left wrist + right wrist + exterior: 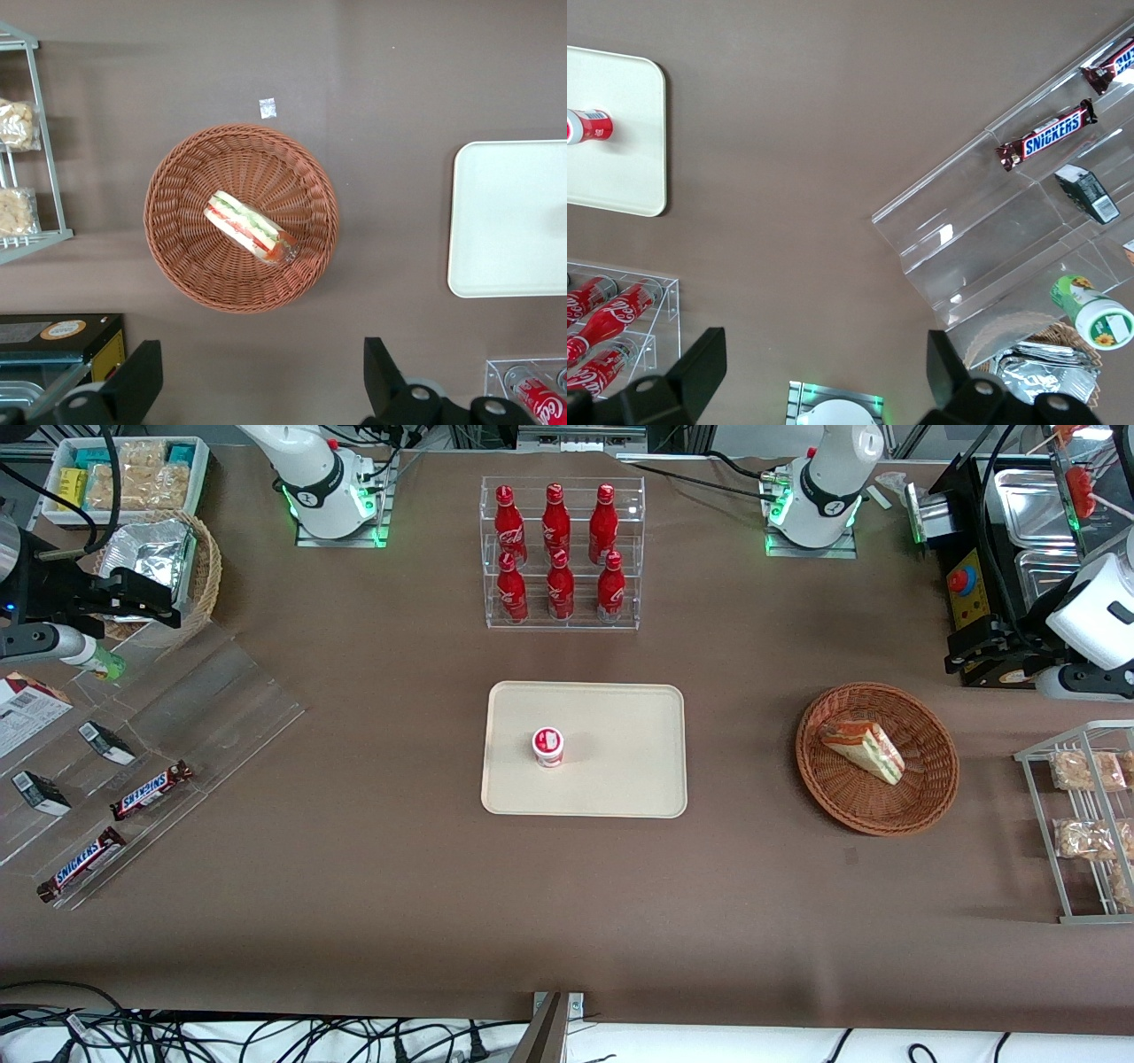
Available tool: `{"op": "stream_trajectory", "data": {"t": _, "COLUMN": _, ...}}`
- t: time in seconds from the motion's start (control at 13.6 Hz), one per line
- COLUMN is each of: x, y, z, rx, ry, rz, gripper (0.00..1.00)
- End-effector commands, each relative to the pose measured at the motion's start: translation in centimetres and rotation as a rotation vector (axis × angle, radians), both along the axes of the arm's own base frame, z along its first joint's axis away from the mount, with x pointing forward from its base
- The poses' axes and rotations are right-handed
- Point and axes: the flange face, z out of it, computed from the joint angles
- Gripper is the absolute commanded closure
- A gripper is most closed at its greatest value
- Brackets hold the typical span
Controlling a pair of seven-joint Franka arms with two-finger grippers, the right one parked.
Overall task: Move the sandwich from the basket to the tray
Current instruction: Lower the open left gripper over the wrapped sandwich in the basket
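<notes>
So, clear-wrapped triangular sandwich (251, 229) lies in the round reddish-brown wicker basket (177, 252), untouched | pincer (257, 382) spread wide, empty, hanging high above the basket, probably lining up | cream rectangular tray (620, 779) near the basket, has room beside the small red-white cup (547, 747)

A clear rack (561, 553) holding six red cola bottles stands midway along the table edge farther from the front camera. A small red-and-white cup (548, 746) stands upright near the table's middle. At the parked arm's end lies a stepped acrylic display (204, 717) with two Snickers bars (151, 790) and two dark packets (106, 741). A tan wicker basket with foil packet (151, 558) sits toward that end's corner. At the working arm's edge is a wire rack (1076, 819) of snack bags.
</notes>
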Motion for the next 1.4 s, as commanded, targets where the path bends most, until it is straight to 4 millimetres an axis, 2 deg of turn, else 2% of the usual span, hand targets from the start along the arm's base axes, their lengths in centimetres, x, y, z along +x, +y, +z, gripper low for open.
{"op": "stream_trajectory", "data": {"t": 0.0, "x": 0.3, "y": 0.1, "z": 0.3, "rx": -0.008, "ry": 0.002, "rz": 0.018, "gripper": 0.0}}
{"op": "stream_trajectory", "data": {"t": 0.22, "x": 0.7, "y": 0.7, "z": -0.7, "rx": -0.006, "ry": 0.022, "rz": 0.039, "gripper": 0.0}}
{"op": "stream_trajectory", "data": {"t": 0.37, "x": 0.7, "y": 0.7, "z": -2.9, "rx": 0.004, "ry": 0.059, "rz": 0.128, "gripper": 0.0}}
{"op": "stream_trajectory", "data": {"t": 0.59, "x": 0.0, "y": 0.6, "z": -8.4, "rx": 0.072, "ry": 0.08, "rz": 0.279, "gripper": 0.0}}
{"op": "stream_trajectory", "data": {"t": 0.74, "x": -1.4, "y": 0.7, "z": -12.0, "rx": 0.081, "ry": 0.059, "rz": 0.394, "gripper": 0.0}}
{"op": "stream_trajectory", "data": {"t": 1.11, "x": -2.7, "y": 1.0, "z": -19.2, "rx": 0.139, "ry": -0.031, "rz": 0.678, "gripper": 0.0}}
{"op": "stream_trajectory", "data": {"t": 1.33, "x": -3.8, "y": 1.0, "z": -23.6, "rx": 0.12, "ry": -0.095, "rz": 0.762, "gripper": 0.0}}
